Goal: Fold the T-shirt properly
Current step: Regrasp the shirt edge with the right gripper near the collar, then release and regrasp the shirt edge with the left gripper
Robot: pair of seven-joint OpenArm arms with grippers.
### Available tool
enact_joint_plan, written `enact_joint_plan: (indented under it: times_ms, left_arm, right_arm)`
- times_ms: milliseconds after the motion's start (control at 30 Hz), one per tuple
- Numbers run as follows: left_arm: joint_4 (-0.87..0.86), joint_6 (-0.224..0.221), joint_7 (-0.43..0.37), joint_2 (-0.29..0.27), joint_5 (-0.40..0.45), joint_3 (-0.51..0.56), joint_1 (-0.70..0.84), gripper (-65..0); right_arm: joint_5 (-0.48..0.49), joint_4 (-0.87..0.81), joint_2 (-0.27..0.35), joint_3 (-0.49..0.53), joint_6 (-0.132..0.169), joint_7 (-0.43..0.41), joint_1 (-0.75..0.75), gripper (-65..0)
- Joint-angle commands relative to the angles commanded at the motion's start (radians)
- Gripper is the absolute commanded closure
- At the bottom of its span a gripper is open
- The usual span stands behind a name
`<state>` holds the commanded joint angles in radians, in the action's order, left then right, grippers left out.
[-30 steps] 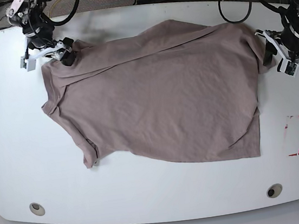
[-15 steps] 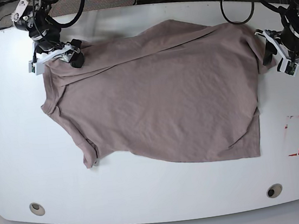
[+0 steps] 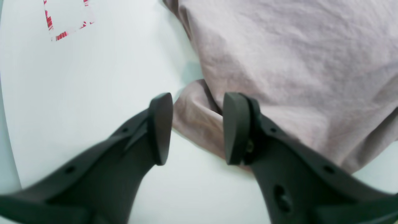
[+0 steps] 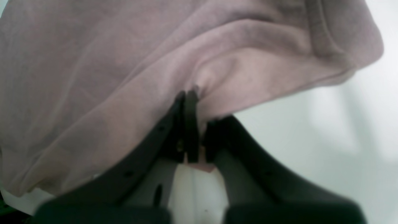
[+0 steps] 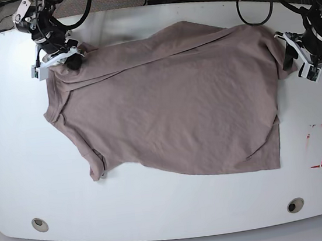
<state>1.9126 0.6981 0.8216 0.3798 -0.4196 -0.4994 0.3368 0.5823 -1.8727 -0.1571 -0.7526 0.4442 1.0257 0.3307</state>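
Note:
The mauve-brown T-shirt (image 5: pixel 170 101) lies spread on the white table (image 5: pixel 11 145), somewhat crumpled. At its far left corner my right gripper (image 5: pixel 66 58) is shut on a pinch of the fabric; the right wrist view shows the jaws of this gripper (image 4: pixel 189 93) pressed together on a raised fold of the T-shirt (image 4: pixel 124 62). At the right edge my left gripper (image 5: pixel 291 55) is open. In the left wrist view this gripper (image 3: pixel 198 127) straddles a bulging fold of the T-shirt (image 3: pixel 279 62), one finger on the bare table and the other over the cloth.
A white label with red marks (image 5: pixel 319 146) lies on the table to the right of the shirt's lower corner, and also shows as the label (image 3: pixel 67 18). Two round holes (image 5: pixel 40 224) (image 5: pixel 295 205) sit near the front edge. Cables run behind the far edge.
My right gripper shifted slightly right over the shirt's far left corner and shut on the fabric. The left gripper has stayed put at the right edge.

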Motion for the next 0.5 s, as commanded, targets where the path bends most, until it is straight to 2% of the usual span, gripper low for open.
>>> enact_joint_plan:
  times_ms: [133,200,400,500]
  left_arm:
    - [-0.041,0.0,0.015,-0.014,0.0,-0.005,-0.044,-48.6]
    - [-0.077,0.0,0.04,-0.02,0.0,-0.009,-0.066,-53.1]
    - [-0.226,0.0,0.1,-0.028,-0.009,-0.078,-0.147,-53.5]
    - [-0.319,0.0,0.11,-0.023,-0.049,-0.098,-0.18,-53.6]
  right_arm:
    - [0.0,-0.002,0.0,0.0,0.0,0.0,0.0,0.0]
    - [0.0,-0.003,0.0,0.0,0.0,0.0,0.0,0.0]
    - [0.0,-0.003,0.0,0.0,0.0,0.0,0.002,0.0]
    - [-0.002,-0.003,0.0,0.014,0.0,0.0,0.002,0.0]
